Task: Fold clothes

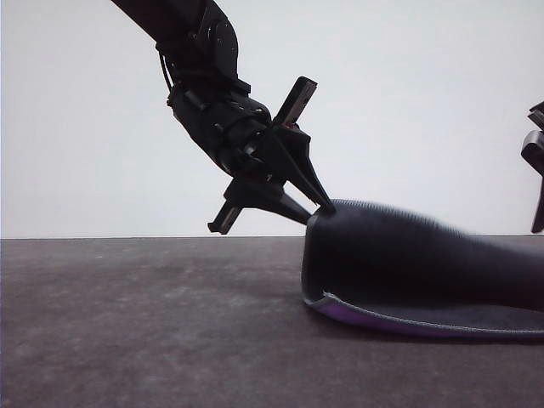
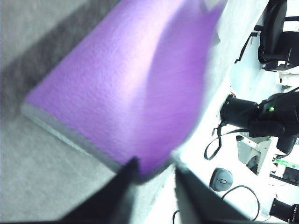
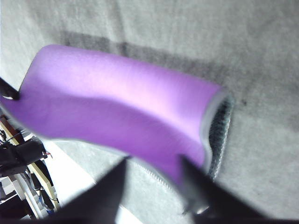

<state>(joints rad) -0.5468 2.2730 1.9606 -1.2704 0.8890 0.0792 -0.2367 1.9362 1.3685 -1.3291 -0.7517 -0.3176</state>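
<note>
Left gripper jaws open at purple cloth corner, right gripper open at opposite corner, edge lifted and curling over for fold; rest of cloth resting on table.

The bench is a flat, dark grey-brown surface with a faintly mottled, matte look, and its far edge runs level against a plain pale wall. On its right part lies the cloth, its lower layer flat on the bench top, with a purple underside and light grey stitched edging showing along the near edge. The cloth's upper part curls up and over, dark grey outward, and throws a soft shadow on the bench just to its left.
</note>
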